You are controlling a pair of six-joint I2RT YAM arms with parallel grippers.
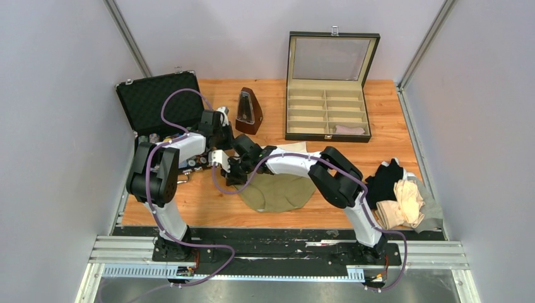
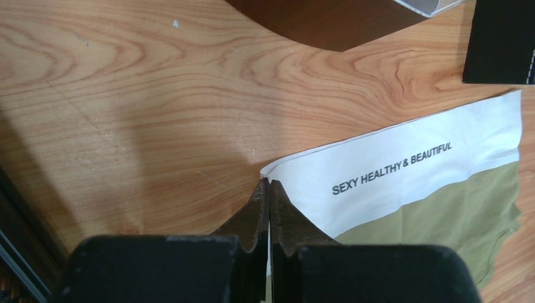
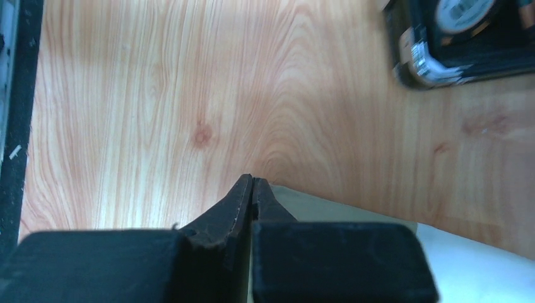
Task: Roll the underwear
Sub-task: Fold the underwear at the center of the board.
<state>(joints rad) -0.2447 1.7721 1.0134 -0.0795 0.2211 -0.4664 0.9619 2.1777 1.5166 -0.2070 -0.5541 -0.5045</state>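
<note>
From above, the olive underwear (image 1: 281, 192) lies spread on the wooden table (image 1: 208, 211), near its front edge. A black piece (image 1: 386, 180) and a cream-beige piece (image 1: 409, 201) are heaped with a grey cloth (image 1: 433, 213) at the right edge. In the left wrist view, the left gripper (image 2: 269, 184) has its fingers pressed together, pinching the corner of the white waistband (image 2: 410, 170), which carries printed lettering. In the right wrist view, the right gripper (image 3: 252, 182) is closed tight at the cloth's edge. Whether any cloth is caught between its fingers cannot be told.
</note>
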